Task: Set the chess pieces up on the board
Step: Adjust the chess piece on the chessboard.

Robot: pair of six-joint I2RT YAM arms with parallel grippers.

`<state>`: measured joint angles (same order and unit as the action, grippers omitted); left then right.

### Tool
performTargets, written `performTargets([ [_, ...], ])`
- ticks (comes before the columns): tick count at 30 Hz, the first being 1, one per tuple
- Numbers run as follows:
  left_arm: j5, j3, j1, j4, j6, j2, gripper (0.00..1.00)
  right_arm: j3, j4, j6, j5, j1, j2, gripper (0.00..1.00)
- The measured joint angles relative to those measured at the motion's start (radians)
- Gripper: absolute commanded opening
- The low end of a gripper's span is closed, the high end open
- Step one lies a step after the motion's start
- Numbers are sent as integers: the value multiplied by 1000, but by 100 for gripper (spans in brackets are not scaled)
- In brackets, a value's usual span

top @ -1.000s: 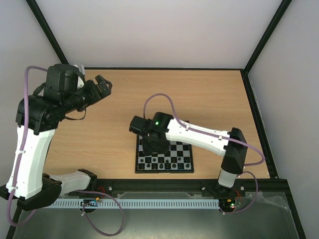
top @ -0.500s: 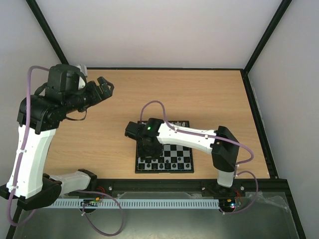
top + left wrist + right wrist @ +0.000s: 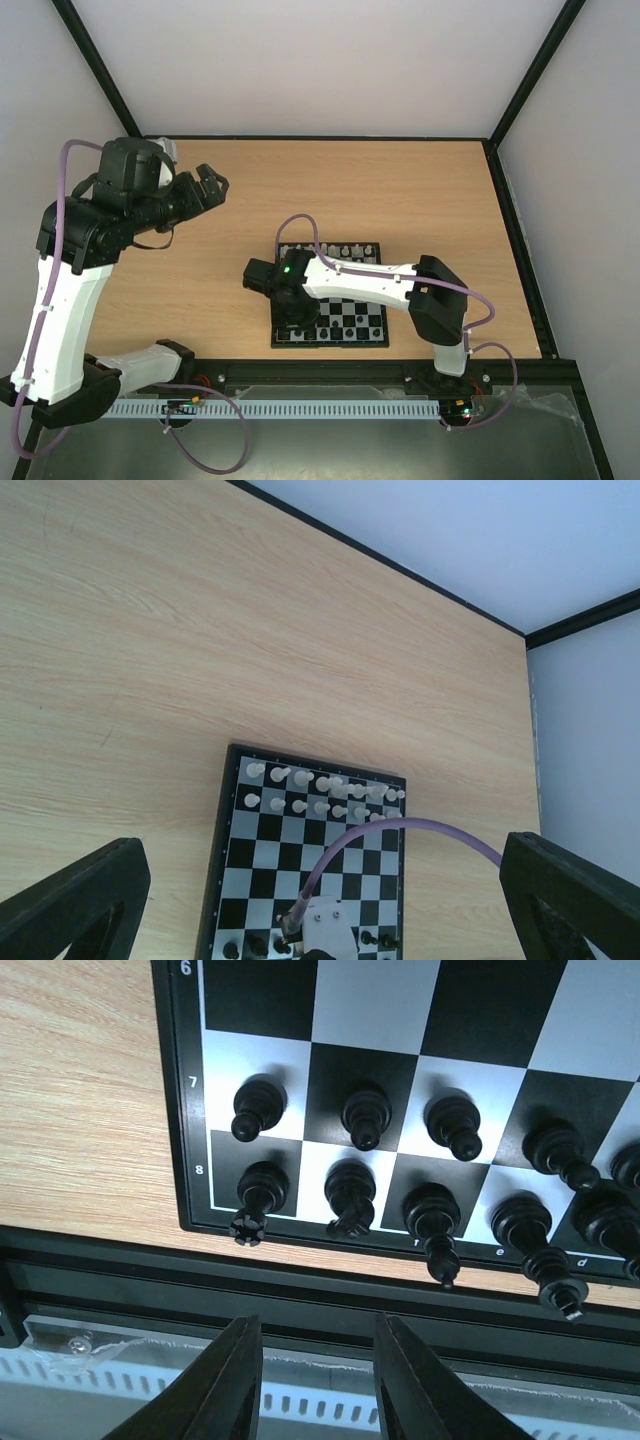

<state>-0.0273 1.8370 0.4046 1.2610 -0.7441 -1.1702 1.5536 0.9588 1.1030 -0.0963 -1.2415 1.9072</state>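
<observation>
We note right pincer (image 3: 315,1322) part-spread, empty, near black rook (image 3: 258,1195) at board (image 3: 190,1110) corner. Stray sweep could topple it. Left pincer (image 3: 320,845) spread wide.

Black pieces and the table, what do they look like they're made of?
Black pieces: probably moulded plastic, glossy, judging by soft highlights on their rounded heads. Table: pale wood or wood-look laminate, matte, with lengthwise grain; which one, the look leaves open.

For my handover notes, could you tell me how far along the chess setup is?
White pieces fill the board's two far rows; black pieces stand on both near rows where the right wrist view shows. Nothing is in hand: the right gripper hovers empty there, the left gripper open. The rest of the black rows is at least partly in view.
</observation>
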Motion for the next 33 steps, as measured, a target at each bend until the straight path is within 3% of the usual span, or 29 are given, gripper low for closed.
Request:
performTargets([
  [33, -7, -17, 0, 6, 9, 17, 99, -39, -43, 12, 0, -3, 73, 29],
])
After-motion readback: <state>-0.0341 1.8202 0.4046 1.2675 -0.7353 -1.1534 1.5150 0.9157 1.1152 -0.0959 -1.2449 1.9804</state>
